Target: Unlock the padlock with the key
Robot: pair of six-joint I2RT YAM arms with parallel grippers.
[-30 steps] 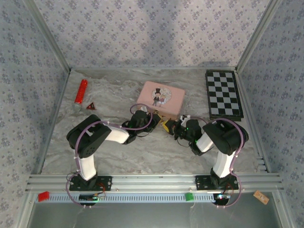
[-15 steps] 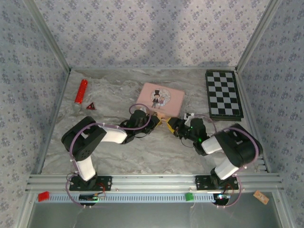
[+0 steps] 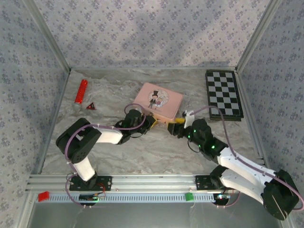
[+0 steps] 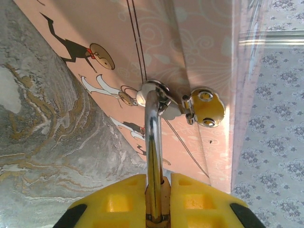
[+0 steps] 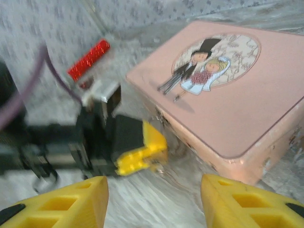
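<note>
Two grippers: left wrist view shows left gripper (image 4: 156,187) clamped on padlock (image 4: 152,137) shackle, unresolvable from overhead; right wrist view shows right gripper (image 5: 154,187) fingers spread, empty.

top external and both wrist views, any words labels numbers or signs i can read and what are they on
No text can be read in these views.
pink box: a cartoon bride and groom in an oval, no lettering.
red triangle: a dark mark on it, too small to read.
tan tag by the front rail: marks too small to read.
chessboard: plain squares, no labels.
</note>
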